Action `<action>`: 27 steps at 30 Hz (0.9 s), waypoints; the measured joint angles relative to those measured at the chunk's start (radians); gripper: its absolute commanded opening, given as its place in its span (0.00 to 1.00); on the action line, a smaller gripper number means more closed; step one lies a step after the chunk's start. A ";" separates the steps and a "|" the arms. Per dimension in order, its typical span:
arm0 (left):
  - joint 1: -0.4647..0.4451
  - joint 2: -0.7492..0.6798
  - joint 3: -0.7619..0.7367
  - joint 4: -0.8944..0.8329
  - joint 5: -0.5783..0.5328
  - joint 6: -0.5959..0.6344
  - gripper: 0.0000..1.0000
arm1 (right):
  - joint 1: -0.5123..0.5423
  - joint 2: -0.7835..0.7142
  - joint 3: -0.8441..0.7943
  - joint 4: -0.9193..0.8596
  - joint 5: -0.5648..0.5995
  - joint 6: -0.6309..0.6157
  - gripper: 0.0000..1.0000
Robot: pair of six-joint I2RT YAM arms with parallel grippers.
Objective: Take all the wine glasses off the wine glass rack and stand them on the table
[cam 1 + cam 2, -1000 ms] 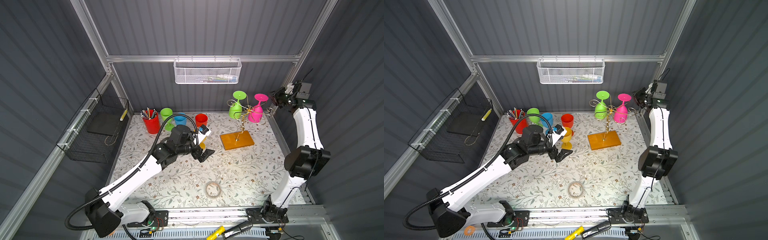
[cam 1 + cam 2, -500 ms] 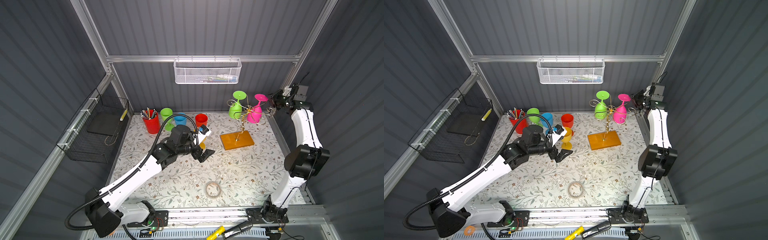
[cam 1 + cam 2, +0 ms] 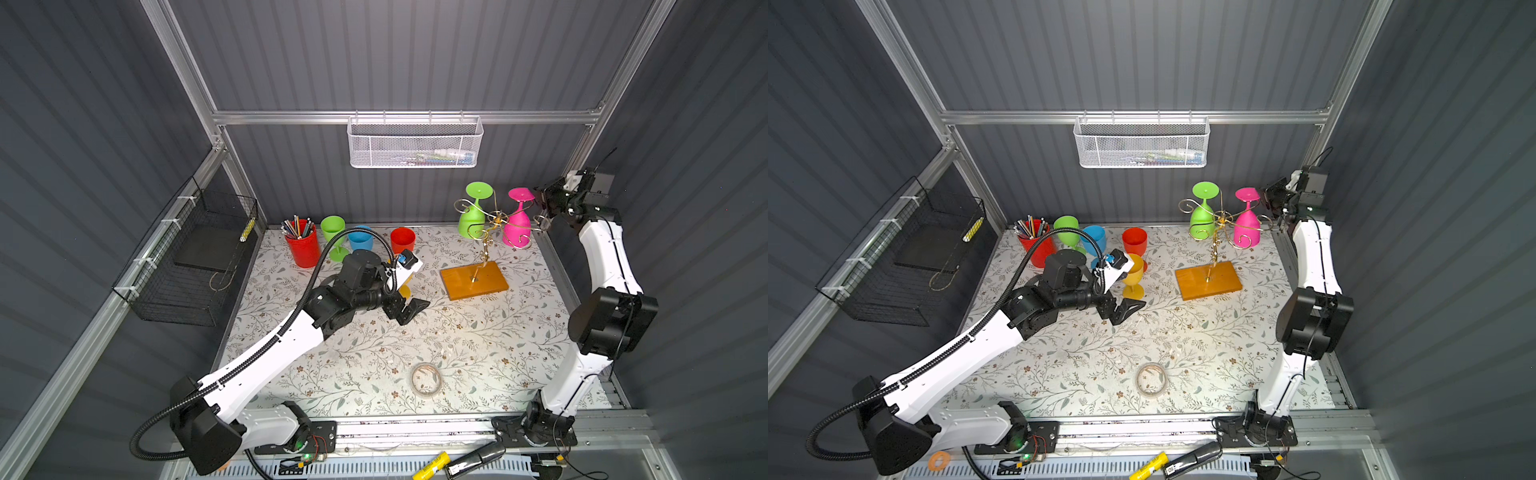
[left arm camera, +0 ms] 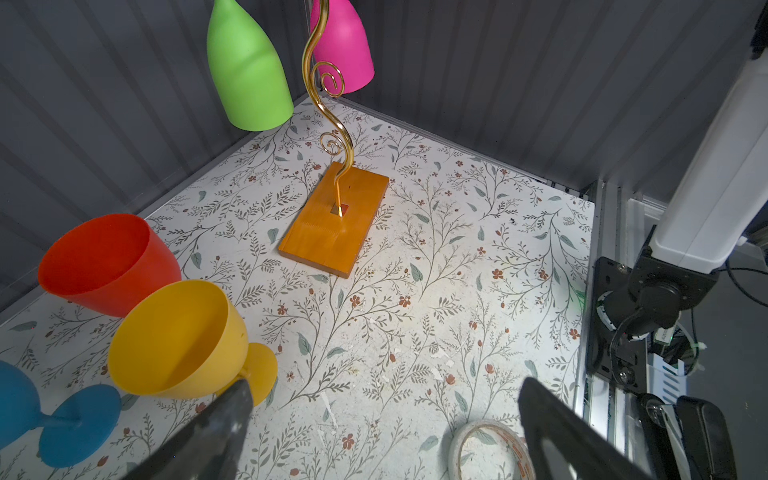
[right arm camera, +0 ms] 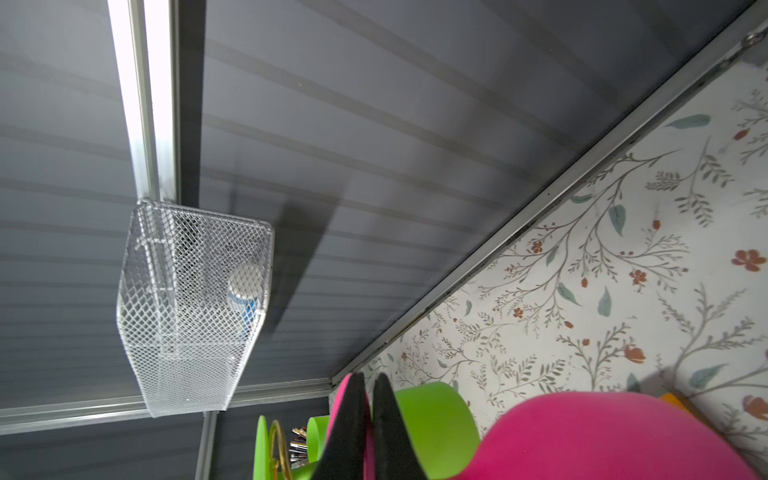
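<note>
The wine glass rack (image 3: 484,245), a gold wire tree on an orange-brown wooden base (image 3: 473,280), stands at the back right in both top views. A pink wine glass (image 3: 517,224) and a green one (image 3: 471,218) hang upside down from its arms. My right gripper (image 3: 540,198) is raised beside the pink glass's foot. In the right wrist view its black fingers (image 5: 351,415) are pinched on the thin pink foot edge, with the pink bowl (image 5: 602,436) beside them. My left gripper (image 3: 409,309) hovers open over the mat, holding nothing, near a yellow glass (image 4: 178,336).
Red (image 3: 402,240), blue (image 3: 359,239) and green (image 3: 333,228) glasses and a red cup of pencils (image 3: 301,247) line the back left. A tape roll (image 3: 426,378) lies near the front. A white mesh basket (image 3: 415,143) hangs on the back wall, a black wire basket (image 3: 191,257) on the left wall.
My right gripper has moved in to the pink glass's foot and closed on it. The left arm has stayed still.
</note>
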 measured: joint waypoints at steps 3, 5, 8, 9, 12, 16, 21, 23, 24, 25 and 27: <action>0.000 0.000 0.000 0.000 0.000 0.000 1.00 | 0.000 0.000 0.000 0.004 -0.003 0.006 0.04; 0.000 0.000 0.000 0.000 0.000 0.000 1.00 | 0.000 0.000 0.000 0.005 -0.003 0.008 0.03; 0.000 0.000 0.000 0.000 0.004 0.000 1.00 | 0.000 -0.006 -0.002 0.005 -0.002 0.010 0.03; 0.000 0.000 0.000 0.000 0.005 0.000 1.00 | 0.000 -0.010 -0.005 0.006 -0.002 0.011 0.02; 0.000 0.000 0.000 0.000 0.007 0.000 1.00 | 0.000 -0.035 -0.026 0.015 -0.001 0.017 0.01; 0.000 0.000 0.000 0.000 0.008 0.000 1.00 | 0.000 -0.072 -0.041 0.030 0.010 0.026 0.01; 0.000 0.000 0.000 0.000 0.008 0.000 1.00 | -0.006 -0.110 -0.070 0.057 0.023 0.037 0.00; 0.000 0.000 0.000 0.000 0.011 0.000 1.00 | -0.010 -0.120 -0.082 0.060 0.025 0.040 0.00; 0.000 0.000 0.000 0.000 0.011 0.000 1.00 | -0.011 -0.124 -0.089 0.065 0.025 0.041 0.00; 0.000 0.000 0.000 0.000 0.012 0.000 1.00 | -0.012 -0.127 -0.096 0.066 0.025 0.040 0.00; 0.000 0.000 0.000 0.000 0.014 0.000 1.00 | -0.013 -0.134 -0.111 0.070 0.025 0.041 0.00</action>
